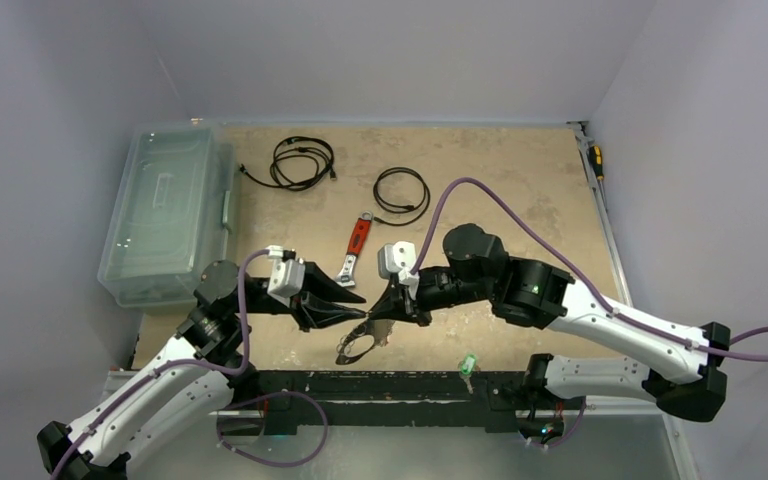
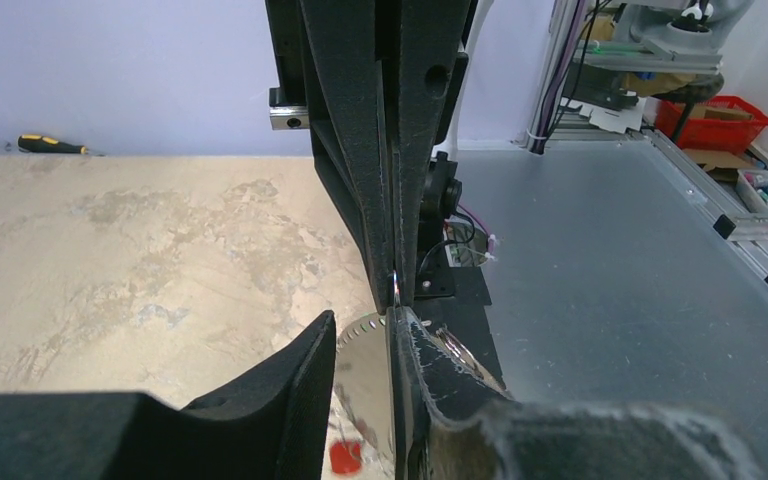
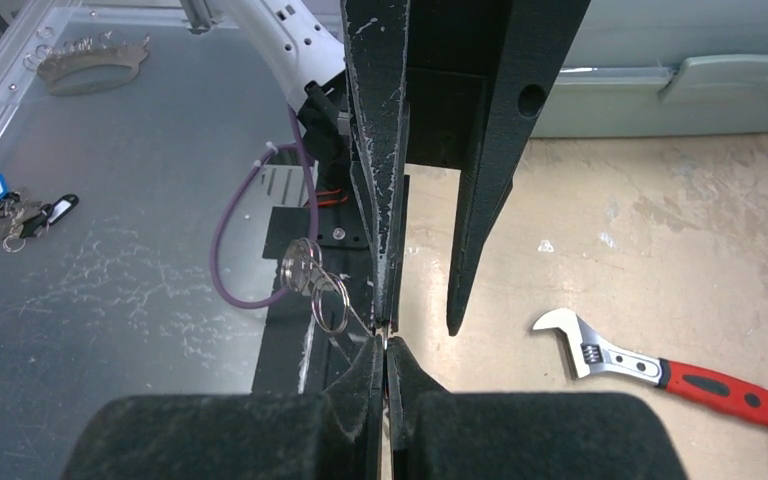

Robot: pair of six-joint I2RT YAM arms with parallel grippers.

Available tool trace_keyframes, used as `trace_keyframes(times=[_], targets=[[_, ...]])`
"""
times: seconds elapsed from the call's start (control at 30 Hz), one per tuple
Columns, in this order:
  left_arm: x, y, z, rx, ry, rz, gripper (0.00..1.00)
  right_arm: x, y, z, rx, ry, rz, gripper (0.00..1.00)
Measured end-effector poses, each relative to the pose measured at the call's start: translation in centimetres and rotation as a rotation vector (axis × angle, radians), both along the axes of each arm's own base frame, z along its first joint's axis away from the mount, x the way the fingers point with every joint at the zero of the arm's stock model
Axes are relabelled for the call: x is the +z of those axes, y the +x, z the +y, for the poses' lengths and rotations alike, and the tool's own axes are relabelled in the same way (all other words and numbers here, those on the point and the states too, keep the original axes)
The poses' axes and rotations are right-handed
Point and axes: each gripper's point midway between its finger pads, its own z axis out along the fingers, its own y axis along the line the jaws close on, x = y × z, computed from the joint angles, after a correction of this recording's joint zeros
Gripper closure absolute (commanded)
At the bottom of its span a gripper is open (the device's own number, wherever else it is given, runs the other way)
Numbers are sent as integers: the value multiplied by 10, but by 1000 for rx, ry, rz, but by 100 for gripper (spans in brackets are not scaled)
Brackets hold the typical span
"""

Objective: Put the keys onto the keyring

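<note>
Silvery keyring hangs by the near edge of the table, long axis slanting to near-left, and we see the right gripper fingers pressed together on its wire, the left gripper fingers slightly apart with no key between them.

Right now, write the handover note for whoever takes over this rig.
Right fingers: shut on the keyring wire.
Left fingers: apart, right beside that pinch; nothing seen gripped between them.
Small wire rings hang on the ring.
Green key: lying loose at the near edge, by the right arm's base.
Red key: only a red spot shows under the left fingers; cannot tell whether it is threaded.
Done: ring pinched and held.
Left: thread the green key; check the red one.
</note>
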Motion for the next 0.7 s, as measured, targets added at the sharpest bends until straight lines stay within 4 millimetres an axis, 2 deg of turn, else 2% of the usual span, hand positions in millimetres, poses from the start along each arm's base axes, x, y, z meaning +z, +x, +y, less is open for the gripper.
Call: trace_keyframes(times=[0.2,0.33,0.43,0.53,0.7], targets=[[-6,2,0,13,11,15,62,-7,3,1,-14,-27,9,100],[-7,4,1,30,13,21,62,-10,7,5,-26,-35,8,100],[-7,5,3,51,12,19,65,-10,9,5,-34,-34,4,100],[-5,6,5,65,7,16,73,-8,10,7,-39,-23,-3,100],[-6,6,4,63,10,18,77,-8,12,6,-48,-25,-6,100]])
